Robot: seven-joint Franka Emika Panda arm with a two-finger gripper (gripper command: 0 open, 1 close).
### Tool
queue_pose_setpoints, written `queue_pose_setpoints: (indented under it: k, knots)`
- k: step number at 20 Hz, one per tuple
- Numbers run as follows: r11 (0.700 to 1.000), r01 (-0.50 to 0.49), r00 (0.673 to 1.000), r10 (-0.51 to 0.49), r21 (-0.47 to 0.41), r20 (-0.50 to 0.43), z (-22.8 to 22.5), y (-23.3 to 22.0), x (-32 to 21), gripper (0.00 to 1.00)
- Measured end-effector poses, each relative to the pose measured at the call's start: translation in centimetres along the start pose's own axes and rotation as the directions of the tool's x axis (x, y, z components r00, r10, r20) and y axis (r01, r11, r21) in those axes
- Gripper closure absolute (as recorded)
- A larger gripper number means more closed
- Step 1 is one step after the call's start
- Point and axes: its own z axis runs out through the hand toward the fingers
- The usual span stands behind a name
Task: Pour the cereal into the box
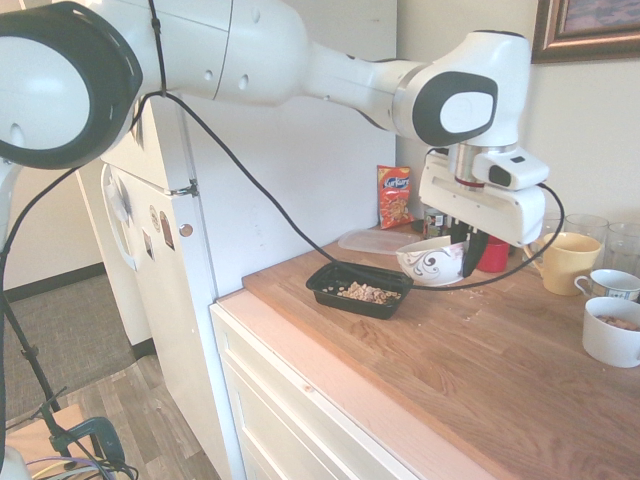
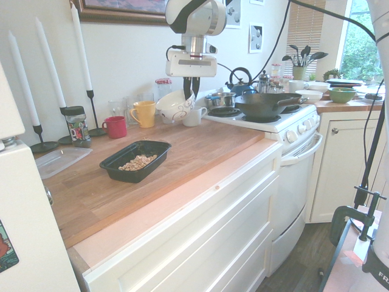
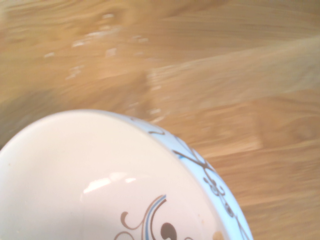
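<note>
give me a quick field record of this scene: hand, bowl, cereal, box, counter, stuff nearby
hand: shut on the rim of the white bowl, pointing down
white bowl: held above the counter, off to one side of the box, looks empty in the wrist view
cereal: lying in the box
box: black tray, flat on the counter near its front edge
counter: wood, a few crumbs beside the box
nearby: red cup, yellow mug, orange snack bag, clear lid
</note>
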Motion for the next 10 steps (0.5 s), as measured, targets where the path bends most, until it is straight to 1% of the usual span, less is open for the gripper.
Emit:
queue_pose_setpoints:
  k: [4, 7, 10]
  knots:
    - [0.998, -0.051, 0.998, 0.049, 0.046, 0.046, 2.9, 1.5, 4.1, 1.00]
    - [0.994, -0.077, 0.993, 0.069, 0.081, 0.094, 5.8, 1.9, 6.0, 1.00]
    - [0.991, -0.098, 0.987, 0.084, 0.094, 0.140, 8.6, 2.3, 7.4, 1.00]
